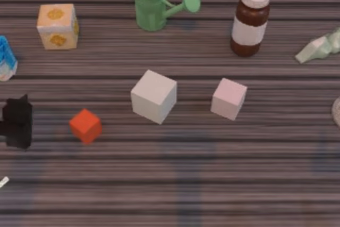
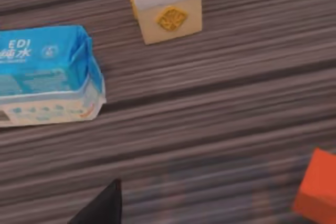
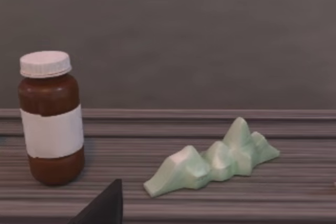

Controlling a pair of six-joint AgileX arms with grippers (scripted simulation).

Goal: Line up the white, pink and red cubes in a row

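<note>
The off-white cube (image 1: 154, 96) stands mid-table, with the pale pink cube (image 1: 229, 98) to its right and a gap between them. Left of both, slightly nearer the front, the small red cube (image 1: 85, 125) sits turned at an angle; the left wrist view catches its corner (image 2: 319, 192). My left gripper (image 1: 17, 115) hovers at the table's left edge, left of the red cube and apart from it, open and empty; one dark finger (image 2: 105, 208) shows. My right gripper (image 3: 168, 219) is outside the top view, open and empty, facing the back right objects.
At the back stand a cream cube with orange patterns (image 1: 57, 26), a green watering can (image 1: 151, 5) and a brown bottle (image 1: 249, 20). A pale green rock-shaped piece (image 1: 319, 47) lies at the right edge and a blue packet (image 1: 6, 59) at the left edge.
</note>
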